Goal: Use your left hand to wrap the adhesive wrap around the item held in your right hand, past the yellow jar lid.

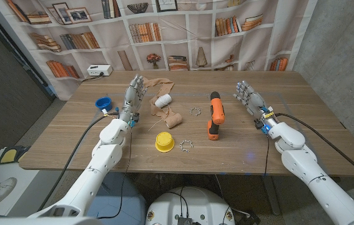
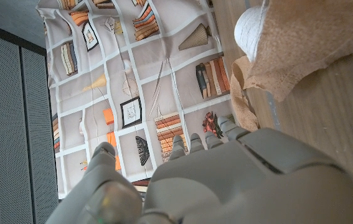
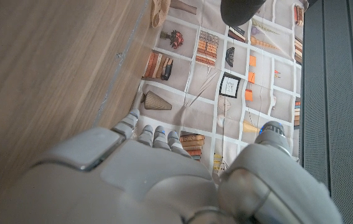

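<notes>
Wooden table (image 1: 245, 144): both robot hands, left (image 1: 133, 97) and right (image 1: 249, 95), hover open-fingered

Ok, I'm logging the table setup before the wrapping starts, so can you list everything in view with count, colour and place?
Wrap: one, tan, loose strip and roll left of table centre, beside the left hand.
White roll: one, white, lying on the wrap.
Jar lid: one, yellow, near the front edge, centre.
Screwdriver: one, orange and black, right of centre.
Metal rings: two, silver, one beside the lid, one left of the screwdriver.
Small cup: one, blue, far left.
White box: one, back left corner.
Table: one, wooden.
Left robot hand: open, empty.
Right robot hand: open, empty.
</notes>
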Controlling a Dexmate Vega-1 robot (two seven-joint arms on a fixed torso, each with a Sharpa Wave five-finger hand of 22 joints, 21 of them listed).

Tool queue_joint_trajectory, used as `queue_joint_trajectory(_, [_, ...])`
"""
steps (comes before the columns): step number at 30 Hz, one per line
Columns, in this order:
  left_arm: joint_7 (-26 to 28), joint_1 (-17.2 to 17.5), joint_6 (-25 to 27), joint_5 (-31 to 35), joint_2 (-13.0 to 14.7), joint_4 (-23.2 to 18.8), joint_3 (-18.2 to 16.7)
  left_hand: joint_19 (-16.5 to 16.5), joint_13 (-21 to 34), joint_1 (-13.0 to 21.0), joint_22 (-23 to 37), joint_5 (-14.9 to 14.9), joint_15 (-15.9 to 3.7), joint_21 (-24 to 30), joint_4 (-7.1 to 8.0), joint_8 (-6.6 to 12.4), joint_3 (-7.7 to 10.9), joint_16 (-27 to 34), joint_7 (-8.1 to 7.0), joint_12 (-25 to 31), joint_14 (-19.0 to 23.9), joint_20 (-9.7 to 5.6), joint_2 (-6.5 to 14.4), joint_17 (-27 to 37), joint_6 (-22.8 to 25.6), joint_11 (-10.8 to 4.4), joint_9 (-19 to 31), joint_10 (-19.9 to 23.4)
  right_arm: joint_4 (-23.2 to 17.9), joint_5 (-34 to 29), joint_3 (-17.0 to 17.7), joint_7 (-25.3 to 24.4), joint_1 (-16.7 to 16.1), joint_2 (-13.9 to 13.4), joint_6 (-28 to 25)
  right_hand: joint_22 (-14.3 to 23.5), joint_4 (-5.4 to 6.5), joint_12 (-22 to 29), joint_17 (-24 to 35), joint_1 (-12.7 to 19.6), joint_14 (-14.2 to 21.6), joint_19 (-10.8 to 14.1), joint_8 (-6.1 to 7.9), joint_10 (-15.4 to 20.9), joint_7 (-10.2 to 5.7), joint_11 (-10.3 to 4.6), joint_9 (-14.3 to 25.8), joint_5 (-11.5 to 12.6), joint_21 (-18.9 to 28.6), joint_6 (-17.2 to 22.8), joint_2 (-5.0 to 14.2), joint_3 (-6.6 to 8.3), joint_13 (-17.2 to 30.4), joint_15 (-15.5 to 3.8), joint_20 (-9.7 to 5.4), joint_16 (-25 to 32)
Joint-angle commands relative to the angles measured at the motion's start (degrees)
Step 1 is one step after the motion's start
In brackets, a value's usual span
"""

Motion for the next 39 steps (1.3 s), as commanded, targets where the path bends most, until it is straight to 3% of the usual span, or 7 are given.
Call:
queue_joint_trajectory(1, [0.33, 0.41, -0.13, -0.33, 0.39, -0.25, -0.02, 0.04, 0.1, 0.2, 0.21, 0.26, 0.24, 0.02, -0.11, 0.2, 0.53, 0.26, -0.01, 0.09, 0.1, 0.26, 0.66, 0.11, 0.04, 0.03, 0.13, 0.14, -1.24, -0.92, -0.19, -1.42, -1.39, -0.9, 0.66, 0.21, -0.38, 0.03, 0.2, 0.71, -3.3, -0.08, 0.36, -0.44, -0.19, -0.1, 0.18, 0.25, 0.27, -0.4, -0.1, -0.11, 0.21, -0.29, 0.21, 0.3])
queue_joint_trajectory(21, [1.29, 1.07, 0.37, -0.31, 0.88, -1.59, -0.1, 0.3, 0.1, 0.65, 0.2, 0.08, 0.34, 0.12, -0.52, 0.15, 0.75, 0.24, 0.08, 0.07, 0.08, 0.25, 0.78, 0.09, -0.07, -0.03, 0.12, 0.13, -2.63, -1.72, -0.6, -3.42, -3.21, -2.39, 1.8, 0.2, -0.52, 0.08, 0.18, 1.36, -3.55, -0.38, 0.35, -0.49, -0.27, -0.24, 0.18, 0.38, 0.19, -0.46, -0.35, -0.16, 0.2, -0.29, 0.04, 0.27])
queue_joint_trajectory(26, [1.41, 0.99, 0.44, -0.27, 0.77, -1.43, 0.07, 2.02, 0.11, 0.79, 0.18, 0.02, 0.35, 0.71, -0.68, 0.03, 0.82, 0.3, 0.05, 0.13, 0.24, 0.73, 0.8, 0.1, -0.4, 0.12, 0.12, 0.26, -2.99, -2.12, -0.59, -4.48, -3.91, -2.48, 2.16, 0.2, -0.53, 0.19, 0.18, 1.48, -3.4, -0.35, 0.42, -0.24, -0.24, -0.35, 0.18, 0.41, 0.22, -0.3, -0.4, -0.18, 0.19, -0.51, 0.08, 0.35])
queue_joint_trajectory(39, [2.63, 0.79, 0.13, 0.39, -0.14, -1.24, 0.71, 0.85, 0.11, 0.93, 0.16, -0.05, 0.49, 0.12, -0.87, 0.21, 0.87, 0.29, 0.09, 0.21, 0.28, -0.27, 0.79, 0.11, 0.02, 0.19, 0.13, 0.52, -3.46, -2.17, -0.29, -5.64, -5.39, -3.38, 2.96, 0.2, -0.53, 0.21, 0.17, 1.73, -3.52, -0.29, 0.44, -0.21, -0.43, -0.47, 0.18, 0.47, 0.26, -0.2, -0.45, -0.2, 0.19, -0.75, -0.12, 0.34])
